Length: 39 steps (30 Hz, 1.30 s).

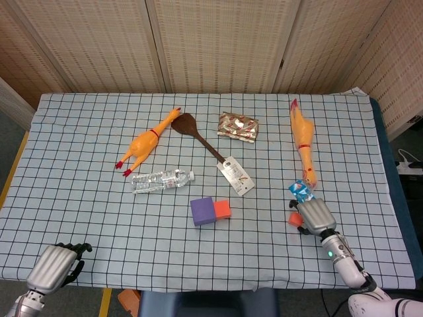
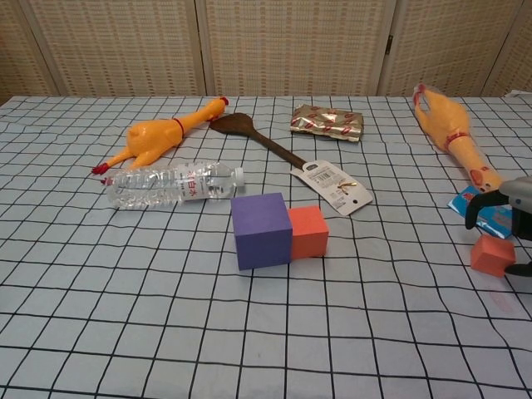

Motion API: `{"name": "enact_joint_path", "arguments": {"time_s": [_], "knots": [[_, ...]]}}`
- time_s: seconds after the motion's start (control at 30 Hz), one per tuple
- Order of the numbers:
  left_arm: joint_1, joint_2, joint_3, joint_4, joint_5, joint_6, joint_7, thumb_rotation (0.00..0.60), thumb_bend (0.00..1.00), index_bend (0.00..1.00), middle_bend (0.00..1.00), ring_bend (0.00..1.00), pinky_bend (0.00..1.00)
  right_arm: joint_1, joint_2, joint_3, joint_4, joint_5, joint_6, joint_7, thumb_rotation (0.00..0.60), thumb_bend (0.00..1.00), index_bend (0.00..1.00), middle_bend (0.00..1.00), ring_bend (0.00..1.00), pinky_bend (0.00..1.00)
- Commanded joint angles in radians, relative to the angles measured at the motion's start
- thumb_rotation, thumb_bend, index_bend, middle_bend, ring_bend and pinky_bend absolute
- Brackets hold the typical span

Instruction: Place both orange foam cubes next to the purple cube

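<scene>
Cube point(image 2: 492, 255) beside right hand point(image 1: 315, 215), well in from table edge point(image 1: 396, 218).

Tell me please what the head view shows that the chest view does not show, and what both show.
Only the head view shows the left robot hand at the table's near edge. Only the chest view shows nothing extra. Both show the purple cube, one orange cube touching it, the second orange cube and the right robot hand beside that one.

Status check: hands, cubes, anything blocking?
Left hand idle, fingers curled, at near table edge. Right hand around second orange cube; grip unclear. First orange cube touching purple cube. Path between looks open.
</scene>
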Motion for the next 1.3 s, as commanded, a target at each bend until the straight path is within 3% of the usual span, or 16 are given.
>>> {"name": "enact_joint_path", "arguments": {"time_s": [0.03,0.6,0.73,1.0,1.3], "knots": [[0.0,0.0,0.0,0.0,0.0,-0.001,0.001,0.6,0.5,0.4,0.53,0.58,0.6,-0.003,-0.002,0.002,0.001,0.0,0.001,-0.001,0.6,0.09,0.35,1.0,0.87,0.93],[-0.001,0.001,0.0,0.0,-0.002,-0.002,-0.001,0.6,0.5,0.4,0.53,0.58,0.6,-0.021,-0.03,0.019,0.019,-0.031,0.019,0.024,0.6,0.1,0.48,1.0,0.88,0.93],[-0.002,0.0,0.0,0.0,-0.002,-0.003,0.0,0.6,0.5,0.4,0.53,0.58,0.6,-0.026,-0.027,0.023,0.018,-0.038,0.026,0.026,0.6,0.1,0.47,1.0,0.88,0.93],[-0.002,0.001,0.0,-0.001,-0.002,-0.003,-0.002,0.6,0.5,0.4,0.53,0.58,0.6,-0.04,-0.013,0.025,0.004,-0.047,0.058,-0.005,0.6,0.1,0.36,1.0,0.88,0.93],[-0.002,0.001,0.001,-0.003,-0.001,-0.004,-0.001,0.6,0.5,0.4,0.53,0.58,0.6,-0.055,-0.012,0.024,-0.018,-0.029,0.075,-0.064,0.6,0.1,0.4,1.0,0.88,0.93]]}}
